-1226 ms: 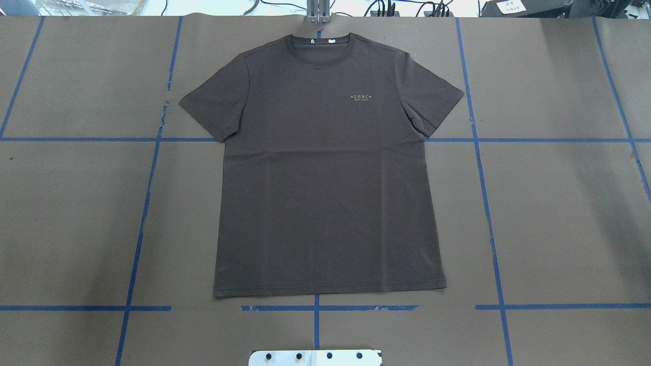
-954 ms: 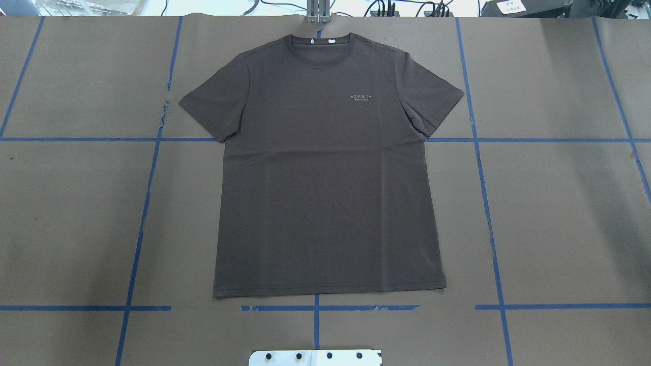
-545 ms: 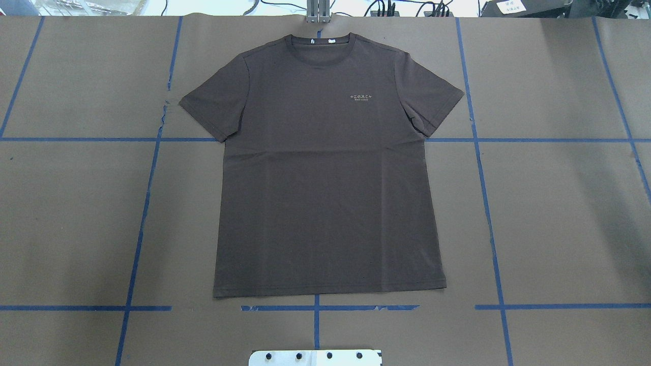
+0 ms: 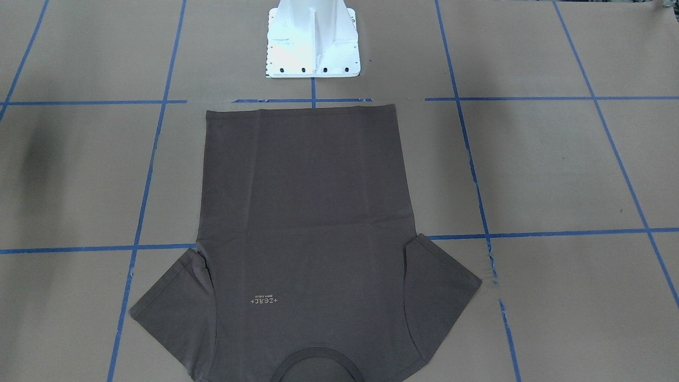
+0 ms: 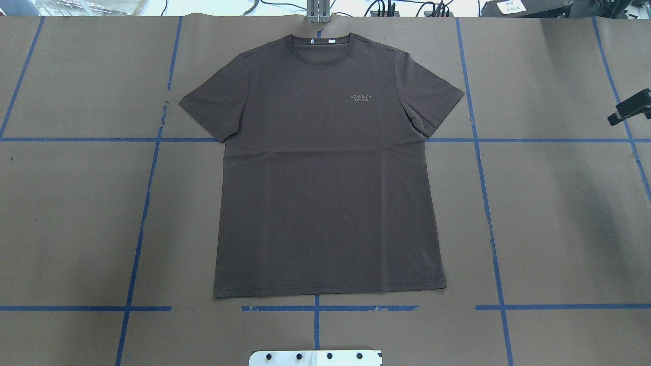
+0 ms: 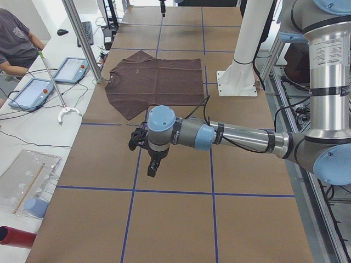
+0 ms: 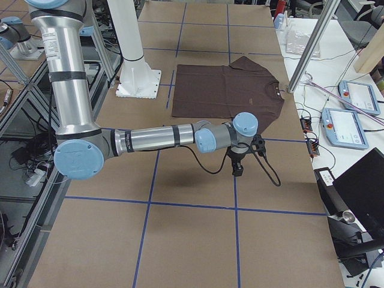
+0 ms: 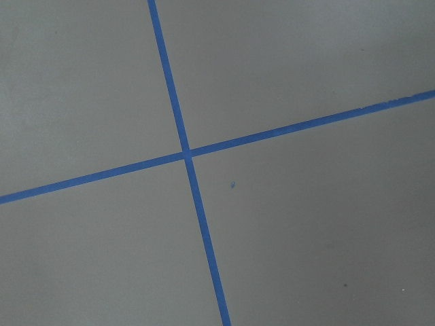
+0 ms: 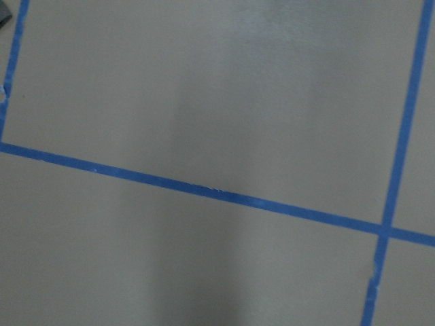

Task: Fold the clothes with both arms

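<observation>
The dark brown-grey T-shirt [image 5: 325,178] lies flat and face up on the brown paper, collar at the far side, hem toward the robot's base. It also shows in the front view [image 4: 307,212] and both side views [image 6: 159,79] [image 7: 228,87]. My right gripper [image 5: 629,108] shows only as a black tip at the overhead view's right edge, well clear of the right sleeve, hanging over bare paper [image 7: 238,165]. My left gripper [image 6: 152,167] hangs over bare paper beyond the left sleeve. I cannot tell whether either gripper is open. Both wrist views show paper and tape, the right one also a bit of the sleeve.
Blue tape lines [image 5: 483,203] grid the paper. The white pedestal base [image 4: 313,48] stands just behind the hem. Metal posts [image 6: 82,38] [image 7: 312,42] stand at the far table edge. An operator [image 6: 16,38] and tablets [image 6: 33,90] are beyond it.
A black tip of my right gripper has come into the overhead view at its right edge. The T-shirt has not moved.
</observation>
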### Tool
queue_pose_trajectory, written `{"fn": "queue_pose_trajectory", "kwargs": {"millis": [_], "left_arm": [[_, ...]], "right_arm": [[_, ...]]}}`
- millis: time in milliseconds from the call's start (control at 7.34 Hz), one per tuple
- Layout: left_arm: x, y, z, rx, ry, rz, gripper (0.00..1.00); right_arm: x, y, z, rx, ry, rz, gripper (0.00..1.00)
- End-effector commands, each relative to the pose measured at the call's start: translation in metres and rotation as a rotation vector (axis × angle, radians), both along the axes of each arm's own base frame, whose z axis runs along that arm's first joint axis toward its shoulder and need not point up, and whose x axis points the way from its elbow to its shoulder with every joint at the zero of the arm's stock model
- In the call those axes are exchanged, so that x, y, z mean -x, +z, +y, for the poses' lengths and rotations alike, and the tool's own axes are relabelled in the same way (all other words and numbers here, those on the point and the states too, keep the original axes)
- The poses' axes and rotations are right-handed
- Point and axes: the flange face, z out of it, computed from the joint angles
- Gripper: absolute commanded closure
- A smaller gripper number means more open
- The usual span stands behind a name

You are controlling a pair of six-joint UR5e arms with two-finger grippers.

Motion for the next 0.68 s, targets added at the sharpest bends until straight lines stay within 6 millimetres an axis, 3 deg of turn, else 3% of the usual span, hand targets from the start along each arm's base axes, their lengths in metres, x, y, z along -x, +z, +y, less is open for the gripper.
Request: {"fn": "queue_pose_trajectory", "kwargs": {"millis": [0,136,273,409,545], "left_arm": [[-0.006,-0.005,0.005,0.007,0.016,0.085,0.0],[-0.007,-0.003,0.006,0.015,0.02,0.102,0.0],[-0.007,-0.005,0.006,0.014,0.02,0.102,0.0],[-0.007,-0.006,0.007,0.012,0.02,0.102,0.0],[-0.007,-0.005,0.007,0.014,0.02,0.102,0.0]], "right_arm": [[0.112,-0.06,-0.074,0.072,0.025,-0.027,0.0],[0.154,-0.084,-0.099,0.15,0.066,-0.023,0.0],[0.175,-0.105,-0.116,0.14,0.159,0.006,0.01],[0.22,-0.104,-0.111,0.129,0.222,-0.013,0.04],[0.246,-0.103,-0.112,0.158,0.336,-0.016,0.03]]}}
